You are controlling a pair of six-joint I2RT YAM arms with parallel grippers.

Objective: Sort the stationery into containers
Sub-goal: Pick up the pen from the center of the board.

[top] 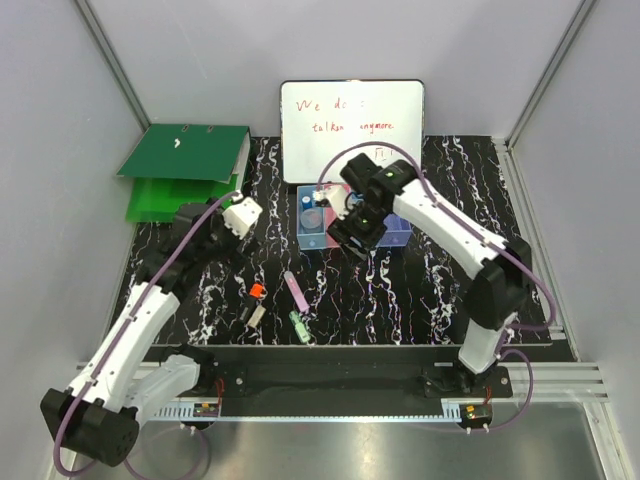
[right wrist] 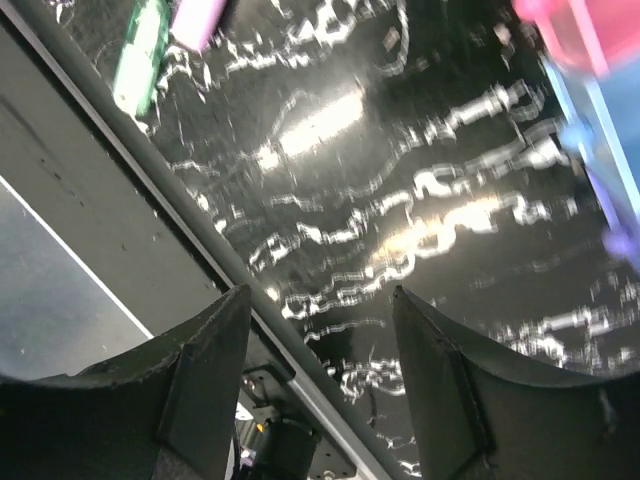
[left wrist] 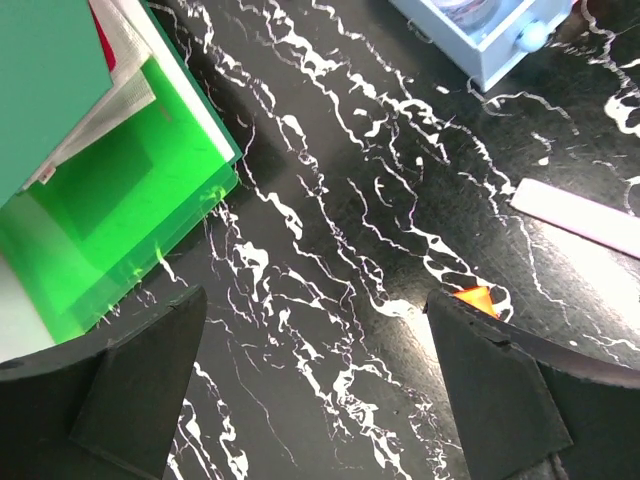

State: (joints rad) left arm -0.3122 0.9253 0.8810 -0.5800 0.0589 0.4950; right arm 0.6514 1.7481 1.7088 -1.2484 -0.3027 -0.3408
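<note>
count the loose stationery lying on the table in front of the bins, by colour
orange-red piece: 1
lilac stick: 1
green clip: 1
grey-white block: 1
total: 4

green binder, lilac stick, black white-veined table

Table: black, white-veined, glossy; bright glare just ahead of right gripper. Pale grey walls beyond and to both sides of it, aluminium corner posts.
</note>
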